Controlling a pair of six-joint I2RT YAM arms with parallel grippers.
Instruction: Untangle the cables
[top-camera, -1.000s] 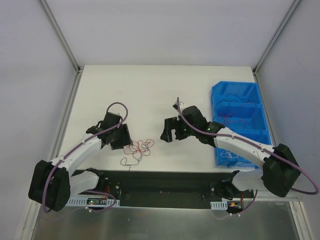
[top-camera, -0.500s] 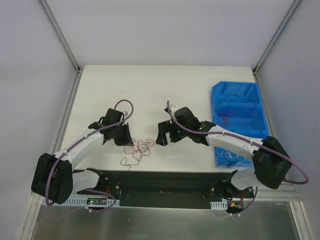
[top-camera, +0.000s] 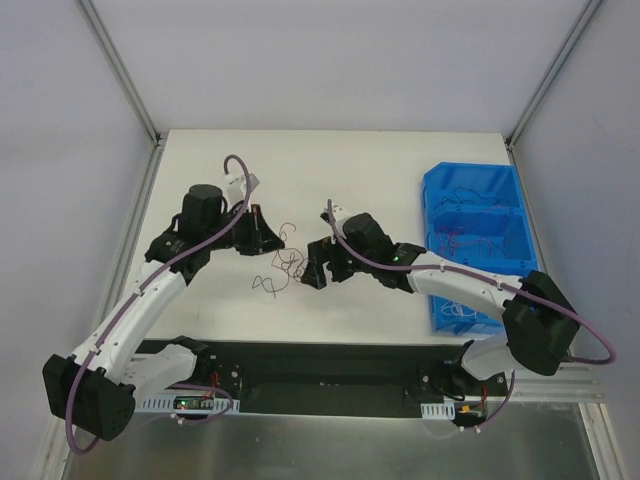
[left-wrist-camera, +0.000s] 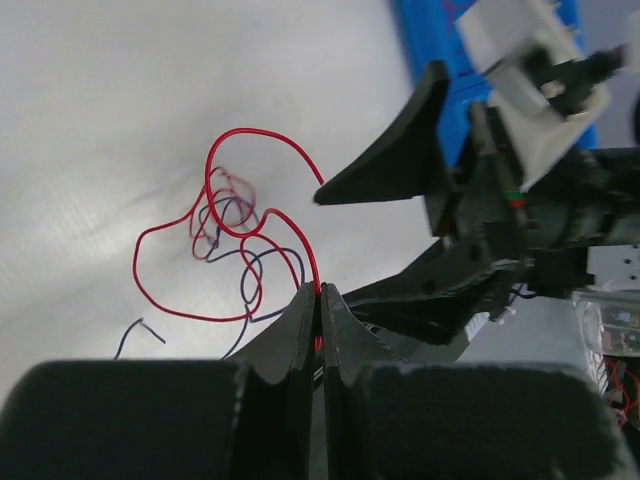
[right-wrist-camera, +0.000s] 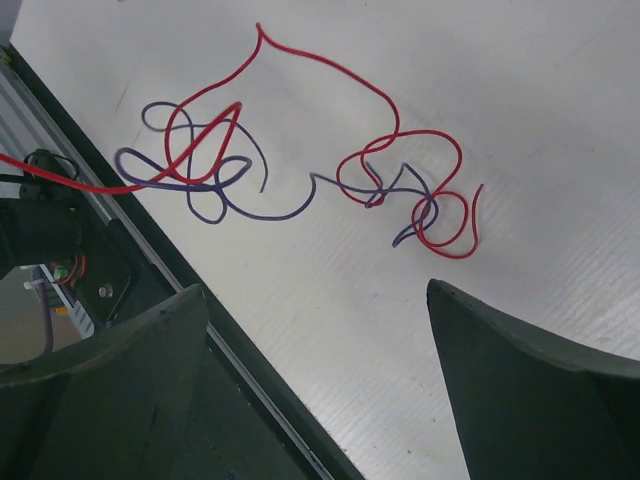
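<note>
Blue bin (top-camera: 470, 170) compartments hold thin cables (top-camera: 468, 241) (left gripper (left-wrist-camera: 320, 298) pinches red cable (left-wrist-camera: 255, 135)).

1. Robotics lab test cell: plain grey panels (top-camera: 330, 60) and aluminium frame rails (top-camera: 120, 70) enclose a white table (top-camera: 400, 170).
2. At the frame's lower edge, 2 robot arms, left arm (top-camera: 140, 300) and right arm (top-camera: 470, 285), rise from a black base plate (top-camera: 330, 365); a blue parts bin (top-camera: 505, 190) sits at right.

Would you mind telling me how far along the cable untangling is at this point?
Done: a few strands lie in the blue bin. In hand: the left pincer is shut on the red cable, and the right pincer hangs open above the clump. Left: the red cable and the purple cable are looped through each other, not yet separated.
</note>
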